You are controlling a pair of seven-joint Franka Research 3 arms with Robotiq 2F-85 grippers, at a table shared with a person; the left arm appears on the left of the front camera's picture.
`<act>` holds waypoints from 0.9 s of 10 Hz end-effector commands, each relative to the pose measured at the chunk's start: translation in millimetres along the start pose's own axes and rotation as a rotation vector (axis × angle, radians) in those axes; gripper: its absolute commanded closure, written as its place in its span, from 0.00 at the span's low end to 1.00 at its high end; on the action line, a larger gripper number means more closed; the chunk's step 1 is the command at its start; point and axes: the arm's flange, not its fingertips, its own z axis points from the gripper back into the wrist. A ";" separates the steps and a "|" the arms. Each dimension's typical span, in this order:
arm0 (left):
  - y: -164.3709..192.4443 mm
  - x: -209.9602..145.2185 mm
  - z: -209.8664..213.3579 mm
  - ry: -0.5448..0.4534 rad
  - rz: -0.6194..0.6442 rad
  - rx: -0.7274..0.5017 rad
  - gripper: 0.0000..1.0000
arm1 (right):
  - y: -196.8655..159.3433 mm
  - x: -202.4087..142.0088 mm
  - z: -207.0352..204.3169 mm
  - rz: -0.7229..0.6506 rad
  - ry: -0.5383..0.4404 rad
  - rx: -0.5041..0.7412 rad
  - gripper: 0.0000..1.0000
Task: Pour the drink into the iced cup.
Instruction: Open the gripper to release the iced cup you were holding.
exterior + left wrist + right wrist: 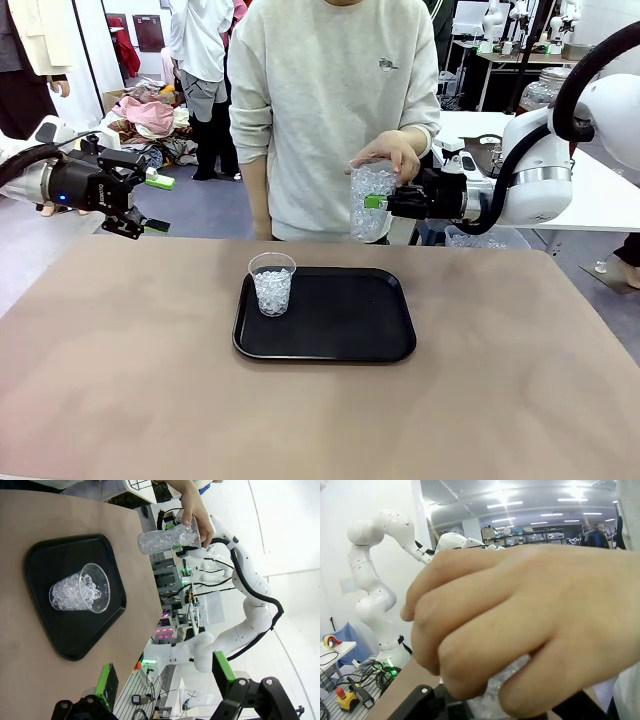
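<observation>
- A brown counter [120, 380] carries a black tray [350, 320] near its middle, a little toward the far edge.
- The iced cup [272, 285], clear plastic and full of ice cubes, stands upright on the tray by its far left corner.
- The left hand [157, 205] hovers off the counter's far left corner, green-padded fingers spread apart, nothing between them.
- Past the far edge, a person's hand [388, 152] grips the top of a second ice-filled cup [368, 220]. The right hand [380, 203] clamps that cup's side.
</observation>
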 end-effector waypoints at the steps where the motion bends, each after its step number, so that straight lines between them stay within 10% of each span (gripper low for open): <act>1: -1.5 -0.4 0.5 -0.006 -0.005 0.002 0.00 | 1.1 5.4 -0.8 0.012 -0.006 0.000 0.51; 9: -1.5 -0.4 0.5 -0.006 -0.005 0.002 0.00 | 1.1 5.4 -0.8 0.012 -0.006 0.000 0.51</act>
